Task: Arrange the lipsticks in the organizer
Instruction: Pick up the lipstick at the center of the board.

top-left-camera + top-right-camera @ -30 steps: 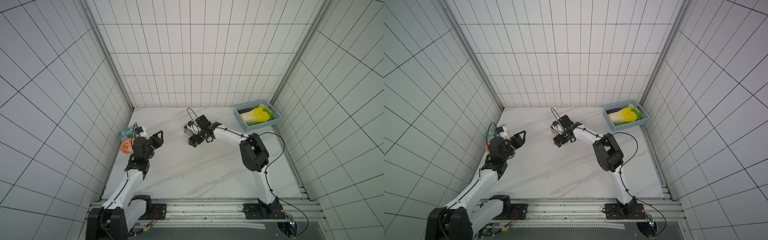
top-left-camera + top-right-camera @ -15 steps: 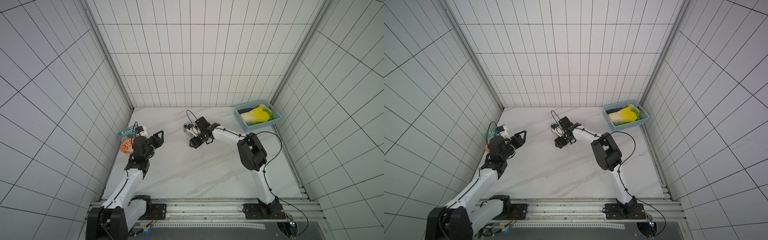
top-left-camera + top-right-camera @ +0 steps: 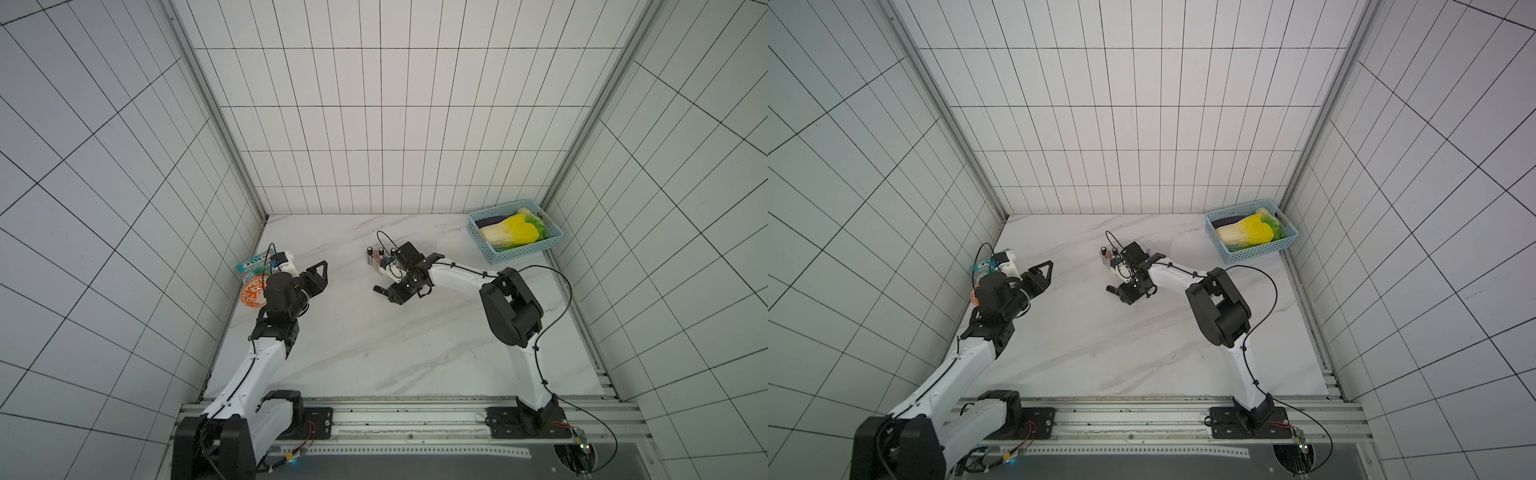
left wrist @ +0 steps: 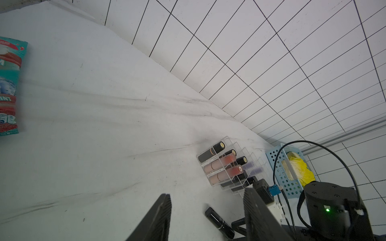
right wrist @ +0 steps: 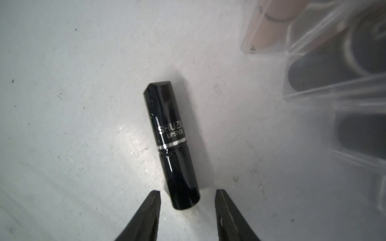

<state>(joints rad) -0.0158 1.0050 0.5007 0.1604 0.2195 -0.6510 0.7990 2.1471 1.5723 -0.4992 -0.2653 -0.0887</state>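
One glossy black lipstick (image 5: 171,144) lies flat on the marble beside the clear organizer (image 4: 225,167). It also shows in both top views (image 3: 379,288) (image 3: 1110,288). My right gripper (image 5: 187,194) is low over it, open, with the tube's near end between the two fingertips and a gap on each side. The organizer (image 3: 376,259) holds several upright lipsticks, black, pink and lavender. My left gripper (image 4: 206,196) hovers open and empty at the left (image 3: 322,272), pointing toward the organizer.
A light-blue basket (image 3: 523,254) with a yellow cabbage stands at the back right corner. A teal packet (image 3: 249,266) and an orange patterned disc (image 3: 251,293) lie by the left wall, behind my left arm.
The right gripper's jaws have narrowed a good deal around the lying lipstick's end, and that arm has moved down and slightly toward the front. The left arm has not moved.
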